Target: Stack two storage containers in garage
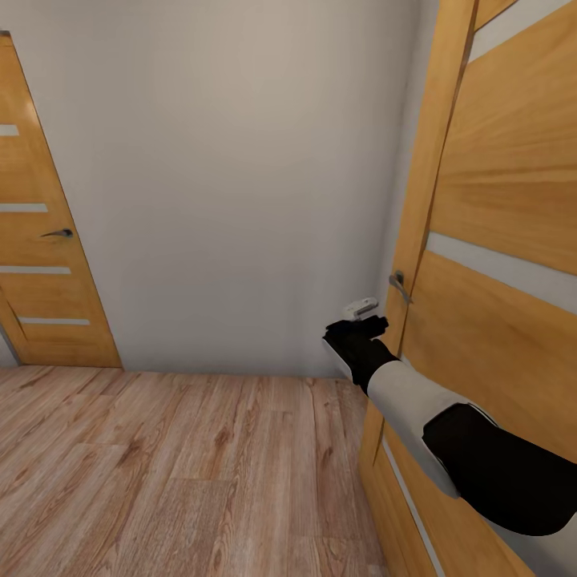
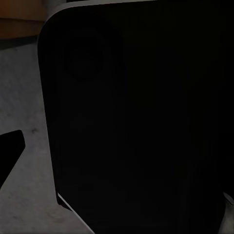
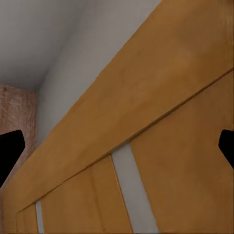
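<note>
Right pincer (image 1: 361, 316) hovers just beside door handle (image 1: 397, 282), fingers spread.

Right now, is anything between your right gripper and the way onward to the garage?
Yes. An orange-wood door with frosted strips stands right beside the right gripper, whose tip sits near the door handle. The right wrist view faces the door panel.

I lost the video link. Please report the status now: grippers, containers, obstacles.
Right gripper raised near handle of the orange-wood door, fingers apart, holding nothing. Left gripper state unclear. No containers in sight. Door stands close ahead on the right.
</note>
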Controlling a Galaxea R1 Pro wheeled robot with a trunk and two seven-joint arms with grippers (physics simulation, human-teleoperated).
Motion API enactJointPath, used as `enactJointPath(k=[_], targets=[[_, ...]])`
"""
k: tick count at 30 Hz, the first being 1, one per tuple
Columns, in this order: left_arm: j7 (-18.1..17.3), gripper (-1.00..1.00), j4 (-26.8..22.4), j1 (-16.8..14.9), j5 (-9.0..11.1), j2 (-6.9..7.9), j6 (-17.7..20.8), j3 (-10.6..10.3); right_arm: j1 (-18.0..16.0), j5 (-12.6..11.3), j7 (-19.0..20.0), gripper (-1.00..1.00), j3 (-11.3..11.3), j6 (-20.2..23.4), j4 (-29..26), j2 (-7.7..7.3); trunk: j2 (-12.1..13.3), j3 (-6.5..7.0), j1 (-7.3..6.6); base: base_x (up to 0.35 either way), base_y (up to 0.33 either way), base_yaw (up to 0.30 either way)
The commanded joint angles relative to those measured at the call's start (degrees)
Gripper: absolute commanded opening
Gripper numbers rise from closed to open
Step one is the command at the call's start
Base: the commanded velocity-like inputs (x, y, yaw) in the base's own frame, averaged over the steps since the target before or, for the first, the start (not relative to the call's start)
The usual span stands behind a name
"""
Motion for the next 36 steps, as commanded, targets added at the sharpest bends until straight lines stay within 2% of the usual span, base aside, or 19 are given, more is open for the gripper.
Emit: enactJointPath(k=[1,3,8,10,23,26,27,29,31,33,36], targets=[[-0.05,1.0,-0.03,-0.01,-0.01,0.0,-0.03,-0.02,-0.08,-0.62,-1.02,1.0,0.45,0.24,0.04,0.0,-0.03,-0.06,0.0,0.0,0.0,0.0],[-0.06,1.0,-0.03,-0.01,0.0,0.0,-0.03,-0.02,-0.08,-0.62,-3.66,1.0,0.51,0.31,0.07,0.0,-0.03,-0.06,0.0,0.0,0.0,0.0],[-0.05,1.0,-0.03,-0.01,0.0,0.0,-0.03,-0.02,-0.08,-0.61,-6.88,1.0,0.64,0.47,0.78,0.0,-0.03,-0.06,0.0,0.0,0.0,0.0],[-0.05,1.0,-0.03,-0.01,0.0,0.0,-0.03,-0.02,-0.08,-0.61,-7.78,1.0,0.8,0.44,2.63,0.0,-0.03,-0.06,0.0,0.0,0.0,0.0],[-0.05,1.0,-0.03,-0.01,0.01,-0.01,-0.08,-0.01,-0.08,-0.61,-8.64,1.0,0.91,0.38,4.9,0.0,-0.03,-0.06,0.0,0.0,0.0,0.0],[-0.05,1.0,-0.03,-0.01,0.01,-0.03,-0.08,0.03,-0.08,-1.28,-8.58,1.0,0.91,0.32,4.87,-2.39,-0.03,-0.06,0.0,0.0,0.0,0.0],[-0.06,1.0,-0.03,-0.01,0.01,-0.03,-0.1,0.06,-0.09,-2.23,-8.53,1.0,0.92,0.27,4.72,-3.95,-0.03,-0.06,0.0,0.0,0.0,0.0],[-0.05,1.0,-0.03,-0.01,0.01,-0.04,-0.11,0.06,-0.14,-2.57,-8.51,1.0,0.92,0.23,4.42,-4.99,-0.03,-0.06,0.0,0.0,0.0,0.0],[-0.05,1.0,-0.03,-0.01,0.01,-0.02,-0.12,0.05,-0.15,-2.79,-8.43,1.0,0.93,0.08,4.18,-7.01,-0.03,-0.06,0.0,0.0,0.0,0.0],[-0.05,1.0,-0.03,-0.01,0.01,0.0,-0.12,0.06,-0.16,-2.88,-8.35,1.0,0.93,0.01,4.07,-8.28,-0.03,-0.06,0.0,0.0,0.0,0.0],[-0.05,1.0,-0.03,-0.01,0.01,0.0,-0.12,0.07,-0.16,-2.89,-8.33,1.0,0.93,-0.01,4.04,-8.65,-0.03,-0.06,0.0,0.0,0.0,0.0]])
